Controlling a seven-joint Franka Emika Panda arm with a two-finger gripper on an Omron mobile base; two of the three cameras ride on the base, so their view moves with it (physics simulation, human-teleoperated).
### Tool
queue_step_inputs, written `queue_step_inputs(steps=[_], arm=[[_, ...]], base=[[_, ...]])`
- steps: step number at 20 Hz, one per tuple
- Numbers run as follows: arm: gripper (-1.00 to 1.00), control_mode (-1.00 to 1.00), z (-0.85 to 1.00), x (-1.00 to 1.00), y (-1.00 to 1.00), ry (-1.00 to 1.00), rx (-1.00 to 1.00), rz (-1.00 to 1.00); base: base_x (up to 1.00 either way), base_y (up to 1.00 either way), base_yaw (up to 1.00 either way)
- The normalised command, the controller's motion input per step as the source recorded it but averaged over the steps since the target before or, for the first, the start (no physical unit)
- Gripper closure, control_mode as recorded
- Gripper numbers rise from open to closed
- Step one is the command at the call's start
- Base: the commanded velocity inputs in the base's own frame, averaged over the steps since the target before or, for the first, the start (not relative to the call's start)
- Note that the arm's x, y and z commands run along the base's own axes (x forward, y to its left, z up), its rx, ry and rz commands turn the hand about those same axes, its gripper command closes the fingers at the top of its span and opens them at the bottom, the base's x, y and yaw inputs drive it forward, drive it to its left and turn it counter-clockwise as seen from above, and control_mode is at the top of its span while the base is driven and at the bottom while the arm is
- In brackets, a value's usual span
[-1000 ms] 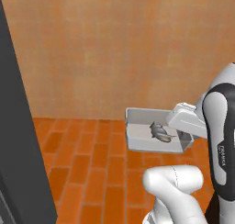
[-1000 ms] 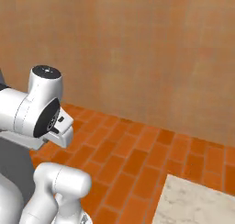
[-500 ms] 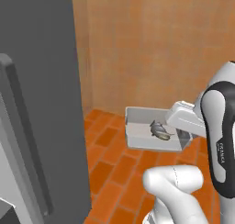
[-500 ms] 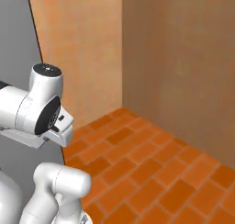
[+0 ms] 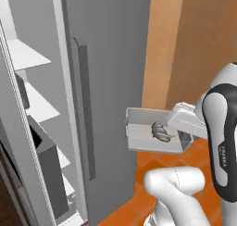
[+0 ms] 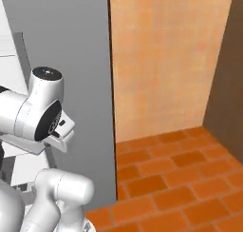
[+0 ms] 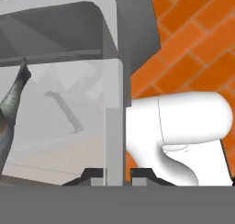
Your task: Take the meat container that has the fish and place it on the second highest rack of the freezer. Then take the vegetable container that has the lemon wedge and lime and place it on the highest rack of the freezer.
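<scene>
The pale grey meat container (image 5: 143, 141) hangs in the air in front of the freezer, level, with the dark fish (image 5: 159, 131) lying inside it. My gripper (image 5: 186, 136) is shut on the container's right wall. In the hand view the container wall (image 7: 114, 122) stands pinched between my gripper (image 7: 117, 175), and the fish's tail (image 7: 11, 103) shows at the left edge. The freezer's white racks (image 5: 28, 54) are stacked at the far left, with a lower rack (image 5: 40, 108) beneath the top one.
The freezer's grey door panel (image 5: 109, 77) with a long dark handle (image 5: 85, 114) stands between the container and the racks. A grey door bin (image 5: 47, 172) sits low at the left. Orange brick floor (image 6: 175, 183) and a tan wall (image 6: 161, 60) lie to the right.
The base has turned, so the whole scene slid right: the freezer's door and open racks now show. The container stays in the gripper, held the same way.
</scene>
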Motion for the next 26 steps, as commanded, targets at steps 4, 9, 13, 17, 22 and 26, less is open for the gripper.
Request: queue_step_inputs(steps=[4, 9, 13, 17, 22, 26], arm=[[1.0, 1.0, 0.0, 0.0, 0.0, 0.0, 0.0, 0.0], [1.0, 1.0, 0.0, 0.0, 0.0, 0.0, 0.0, 0.0], [1.0, 1.0, 0.0, 0.0, 0.0, 0.0, 0.0, 0.0], [1.0, 1.0, 0.0, 0.0, 0.0, 0.0, 0.0, 0.0], [1.0, 1.0, 0.0, 0.0, 0.0, 0.0, 0.0, 0.0], [1.0, 1.0, 0.0, 0.0, 0.0, 0.0, 0.0, 0.0]], base=[[0.22, -0.32, 0.65], [0.35, -0.51, 0.42], [0.59, -0.09, 0.34], [0.35, 0.05, 0.39], [0.03, 0.02, 0.33], [0.27, 0.22, 0.16]])
